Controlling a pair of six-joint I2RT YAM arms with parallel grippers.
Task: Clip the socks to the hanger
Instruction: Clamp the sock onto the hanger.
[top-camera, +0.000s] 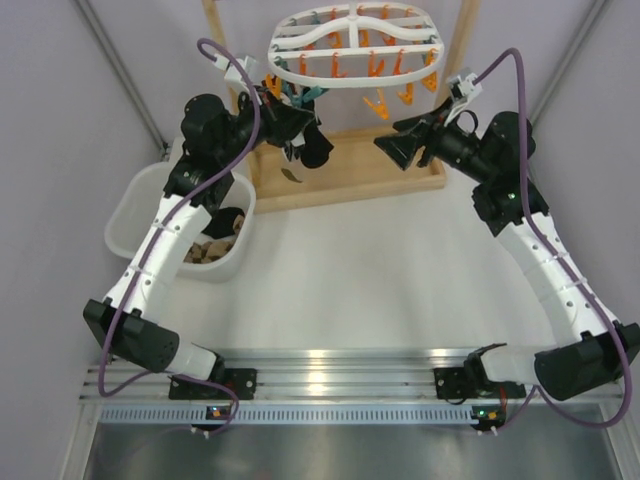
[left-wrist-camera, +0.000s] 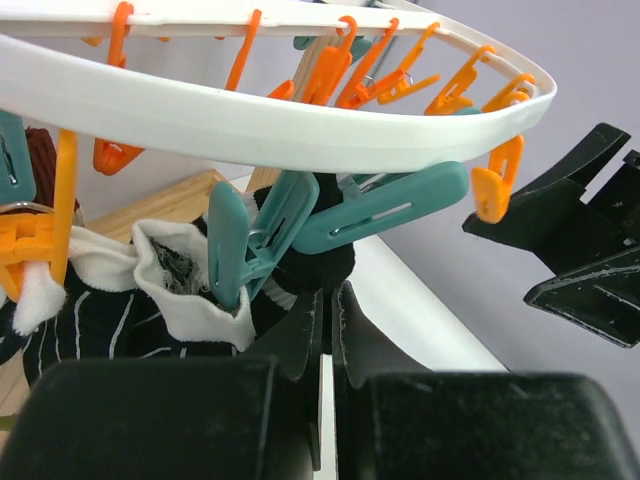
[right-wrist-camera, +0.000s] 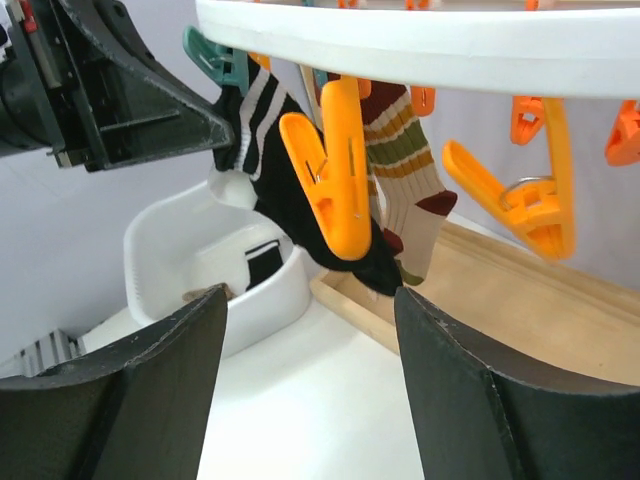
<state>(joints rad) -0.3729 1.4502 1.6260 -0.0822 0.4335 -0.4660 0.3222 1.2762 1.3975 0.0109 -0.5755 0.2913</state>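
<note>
hanger (top-camera: 340, 81): over the wooden stand's base (top-camera: 380, 178)
socks (top-camera: 315, 145): under the hanger's left end
tub (top-camera: 135, 195): left of the base, on the table (top-camera: 380, 285)

Hanger (top-camera: 352, 45) hangs top centre. Left gripper (top-camera: 295, 122) sits at its left edge, beside dark sock (top-camera: 318, 150). Right gripper (top-camera: 392, 147) under right side. Tub (top-camera: 125, 200) on tabletop (top-camera: 340, 280), left.
</note>
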